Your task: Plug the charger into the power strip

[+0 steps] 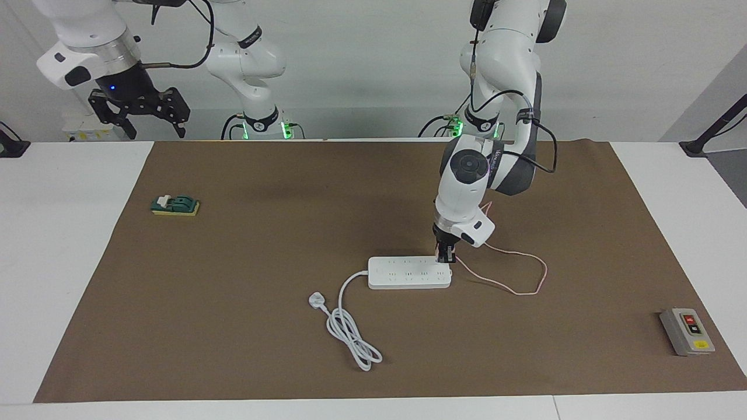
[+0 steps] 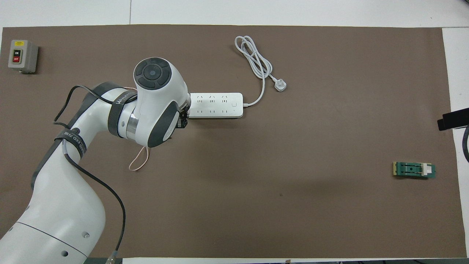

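**Charger poised at the strip's end socket**

Bench (image 1: pixel 76 262) first: I see a brown mat (image 1: pixel 262 350) covering most of it, giving the parts one flat working surface. My left arm reaches down over the mat, while the right arm waits raised at its own end, right end effector (image 1: pixel 140 111) spread wide and empty. The power strip (image 1: pixel 402 274) lies flat mid-mat, sockets up, its cord (image 1: pixel 350 326) coiled farther from the robots. The left end effector (image 1: pixel 446 256) is clamped narrow over the strip's end nearest the left arm. I judge it holds the charger; the cube itself is hidden. Its pink cable (image 1: pixel 525 280) trails loose toward the left arm's end.
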